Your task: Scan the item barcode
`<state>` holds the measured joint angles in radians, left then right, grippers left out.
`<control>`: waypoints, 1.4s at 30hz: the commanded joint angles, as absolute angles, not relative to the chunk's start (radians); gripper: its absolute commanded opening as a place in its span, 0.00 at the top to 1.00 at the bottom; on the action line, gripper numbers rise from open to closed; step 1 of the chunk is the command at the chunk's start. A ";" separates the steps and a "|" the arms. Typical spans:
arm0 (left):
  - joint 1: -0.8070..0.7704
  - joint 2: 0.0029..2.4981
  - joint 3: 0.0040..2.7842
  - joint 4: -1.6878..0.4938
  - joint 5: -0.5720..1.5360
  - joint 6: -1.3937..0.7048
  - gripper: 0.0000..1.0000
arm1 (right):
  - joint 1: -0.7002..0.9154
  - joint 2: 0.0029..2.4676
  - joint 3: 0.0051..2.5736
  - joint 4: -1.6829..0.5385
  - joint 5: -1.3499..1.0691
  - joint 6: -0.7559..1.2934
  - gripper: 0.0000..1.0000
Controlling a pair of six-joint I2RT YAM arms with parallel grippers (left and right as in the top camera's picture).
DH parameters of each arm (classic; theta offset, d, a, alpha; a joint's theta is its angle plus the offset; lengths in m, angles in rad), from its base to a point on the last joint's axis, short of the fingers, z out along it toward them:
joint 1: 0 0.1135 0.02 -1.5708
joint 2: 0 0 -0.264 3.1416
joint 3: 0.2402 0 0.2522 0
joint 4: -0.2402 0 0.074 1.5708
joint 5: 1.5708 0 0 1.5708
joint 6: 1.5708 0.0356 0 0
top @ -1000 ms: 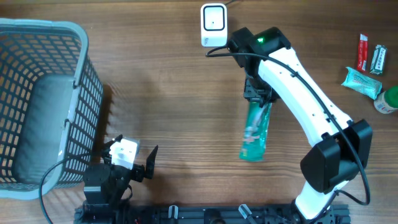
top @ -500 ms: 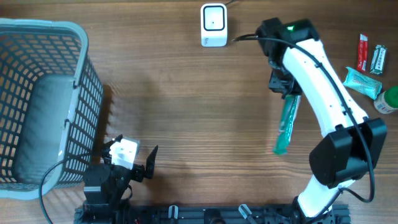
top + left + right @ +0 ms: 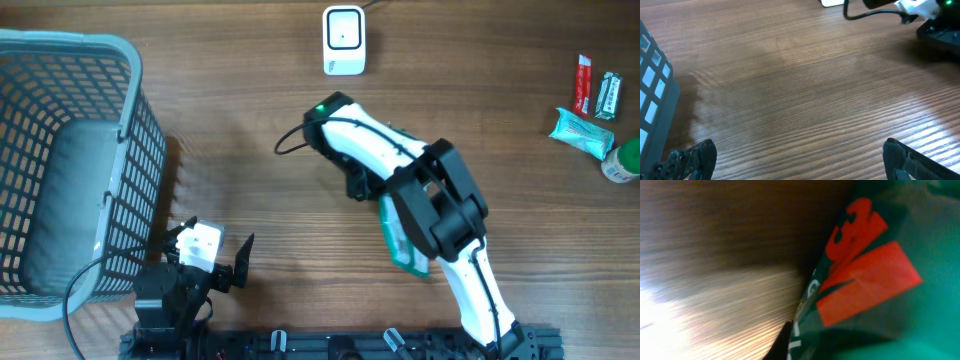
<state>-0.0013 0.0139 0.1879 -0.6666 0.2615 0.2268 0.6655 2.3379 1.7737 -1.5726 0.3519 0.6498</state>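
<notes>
The item is a green packet (image 3: pixel 401 240) with red print. It fills the right half of the right wrist view (image 3: pixel 880 280) and lies close over the wood at mid-table, partly under the right arm. My right gripper (image 3: pixel 363 186) is shut on its upper end; one dark fingertip (image 3: pixel 782 342) presses against its edge. The white barcode scanner (image 3: pixel 344 40) stands at the far edge, well beyond the packet. My left gripper (image 3: pixel 210 252) stays at the near left, open and empty, with bare wood between its fingers (image 3: pixel 800 155).
A grey mesh basket (image 3: pixel 132 62) takes up the left side. At the far right edge lie another green packet (image 3: pixel 580 131), a small red packet, a small silver and dark green one and a green-capped bottle (image 3: pixel 624 161). The right arm's cable trails near the scanner (image 3: pixel 832 2).
The right arm has swung from right of the scanner back towards mid-table, carrying the green packet left and nearer. The left arm has not moved.
</notes>
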 commanded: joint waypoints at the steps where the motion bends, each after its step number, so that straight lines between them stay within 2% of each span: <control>1: 0.003 0.007 0.183 -0.664 0.280 0.221 0.00 | 0.691 2.313 1.912 -1.530 0.259 0.654 0.53; 3: 0.003 0.007 0.183 -0.664 0.280 0.220 0.00 | 0.690 2.313 1.963 -1.503 0.219 0.640 0.44; 5: 0.003 0.007 0.183 -0.664 0.280 0.221 0.00 | 0.683 2.313 1.994 -1.485 0.190 0.624 0.28; 8: 0.003 0.007 0.183 -0.664 0.280 0.221 0.00 | 0.668 2.313 2.030 -1.484 0.136 0.598 0.28; 13: 0.003 0.007 0.183 -0.664 0.280 0.221 0.00 | 0.627 2.284 2.103 -1.515 -0.001 0.521 0.14; 14: 0.003 0.007 0.183 -0.664 0.280 0.221 0.00 | 0.615 2.264 2.103 -1.521 -0.010 0.511 0.00; 19: 0.003 0.007 0.183 -0.664 0.280 0.221 0.00 | 0.512 2.149 2.102 -1.609 0.009 0.489 0.00; 22: 0.003 0.007 0.183 -0.664 0.280 0.221 0.00 | 0.443 2.033 2.082 -1.609 -0.055 0.418 0.00; 30: 0.003 0.007 0.183 -0.664 0.280 0.221 0.00 | 0.292 1.760 1.967 -1.590 -0.020 0.366 0.00; 38: 0.003 0.007 0.183 -0.664 0.280 0.221 0.00 | 0.268 1.720 1.403 -1.200 -0.138 0.367 0.00; 42: 0.003 0.007 0.183 -0.664 0.280 0.221 0.00 | 0.265 1.720 1.240 -1.042 -0.183 0.367 0.00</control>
